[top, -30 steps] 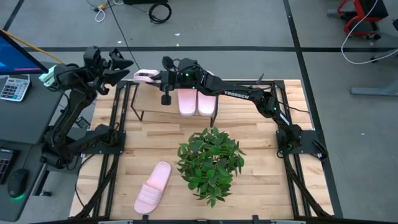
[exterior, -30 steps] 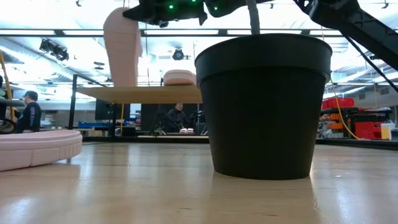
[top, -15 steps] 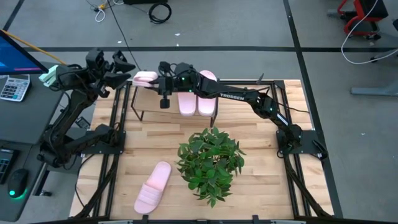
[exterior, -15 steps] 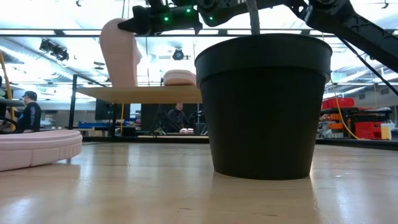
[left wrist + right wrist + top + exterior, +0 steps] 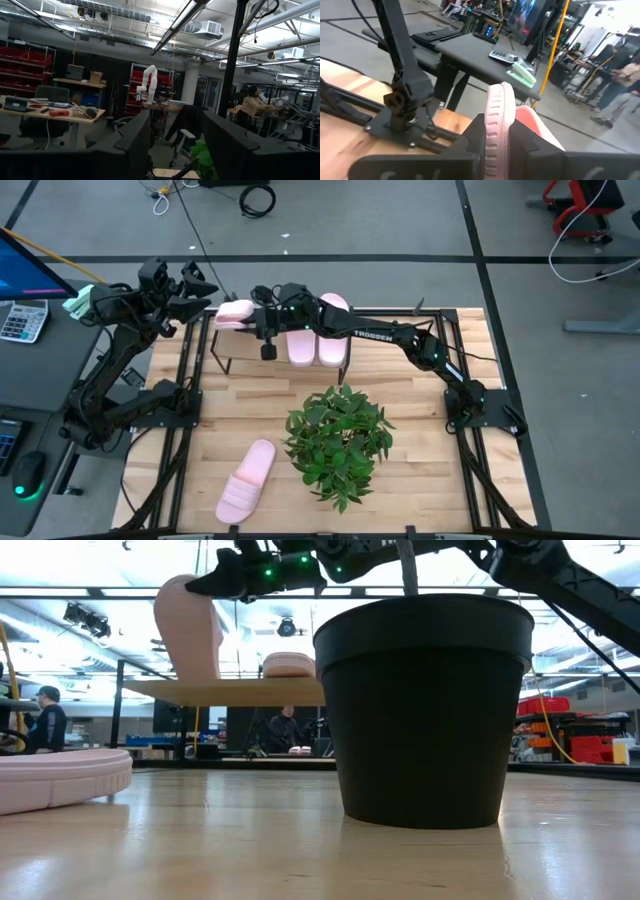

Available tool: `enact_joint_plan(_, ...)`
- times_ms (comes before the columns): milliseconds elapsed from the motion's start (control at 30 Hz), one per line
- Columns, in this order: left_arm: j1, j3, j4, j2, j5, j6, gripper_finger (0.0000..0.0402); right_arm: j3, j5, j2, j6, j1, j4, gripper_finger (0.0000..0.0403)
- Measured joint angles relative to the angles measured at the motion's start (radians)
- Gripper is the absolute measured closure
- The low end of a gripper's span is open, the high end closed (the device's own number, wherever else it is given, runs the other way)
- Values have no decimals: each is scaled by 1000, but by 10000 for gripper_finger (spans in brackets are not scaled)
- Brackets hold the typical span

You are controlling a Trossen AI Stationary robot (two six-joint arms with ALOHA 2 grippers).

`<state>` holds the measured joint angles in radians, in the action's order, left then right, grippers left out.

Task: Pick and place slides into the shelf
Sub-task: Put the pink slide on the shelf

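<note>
My right gripper (image 5: 258,317) reaches from the table's right across the far side and is shut on a pale pink slide (image 5: 235,310), which stands on end over the left part of the shelf (image 5: 230,690). Two more slides (image 5: 300,346) (image 5: 332,348) lie side by side on the shelf board. Another slide (image 5: 247,480) lies flat on the tabletop at the near left. My left gripper (image 5: 197,285) is raised beyond the table's far left corner, open and holding nothing; in its wrist view the gripper (image 5: 175,150) points out into the room. My right gripper pinches the slide's ribbed sole edge (image 5: 495,122) between its two fingers (image 5: 475,132), near the slide's upper end (image 5: 205,590). The fingers come in about level from the table's right. The slide hangs upright below them; whether its lower end (image 5: 195,672) touches the shelf board I cannot tell.
A potted plant (image 5: 338,442) in a black pot (image 5: 425,710) stands mid-table, in front of the shelf. A desk with a calculator (image 5: 22,320) and a mouse is off the table's left edge. People sit in the room beyond.
My right gripper has moved a little toward the table's left edge and down, carrying the upright slide lower toward the shelf board. The slide stays on end.
</note>
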<state>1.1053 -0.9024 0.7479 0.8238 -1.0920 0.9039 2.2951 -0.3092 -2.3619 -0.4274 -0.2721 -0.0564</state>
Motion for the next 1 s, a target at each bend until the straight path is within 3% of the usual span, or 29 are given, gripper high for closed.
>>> enact_joint_plan(333, 0, 0, -1, 0, 0, 1, 217, 0, -35, 0, 22, 12, -61, 358)
enact_joint_plan(767, -10, 0, -2, 0, 0, 2, 222, -141, -57, -1, 32, 47, -1, 358)
enact_joint_plan(1000, -51, 0, -6, 1, 0, -7, 224, -160, -31, -2, 31, 60, 21, 311)
